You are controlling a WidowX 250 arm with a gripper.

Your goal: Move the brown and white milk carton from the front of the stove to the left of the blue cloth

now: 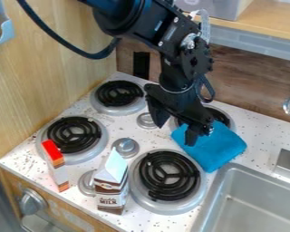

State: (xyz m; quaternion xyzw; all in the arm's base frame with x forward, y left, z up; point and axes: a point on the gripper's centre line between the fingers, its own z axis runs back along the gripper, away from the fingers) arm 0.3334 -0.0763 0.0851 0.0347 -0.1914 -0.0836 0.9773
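Brown and white drink carton (112, 190) with a pale gabled top: it stands upright at the front of a speckled white counter (120, 222), nearest to where I look from. Behind it, toward the back right burner (226, 117), lies a folded blue cloth (217, 147). The cloth is roughly rectangular, laid flat, its long axis slanting from upper left down to lower right, toward the sink (250, 204). Its upper part covers some of that burner, and a lower corner comes close to the front right burner (167, 174).

A black robot arm (135, 22) comes in from the top, and its tool (175, 136) hangs at the cloth's left side. The tool is open, its two fingers spread apart, one in front of the blue fabric and the other just beyond its left corner. I cannot tell whether they touch it.

Four dark coil burners sit in silvery rings, with round metal knobs between them. Near the front left burner (74, 135) is a slim box (58, 172), orange-red on top and white lower down, its long side running toward the front edge. Pale wood walls the left side; darker wood panelling (256, 77) stands behind.

At right, the metal sink is a sunken basin with rounded corners, a faucet base (287, 165) behind it. A gray bin (214, 7) rests on a shelf (265, 20) above; its contents are hidden from me.
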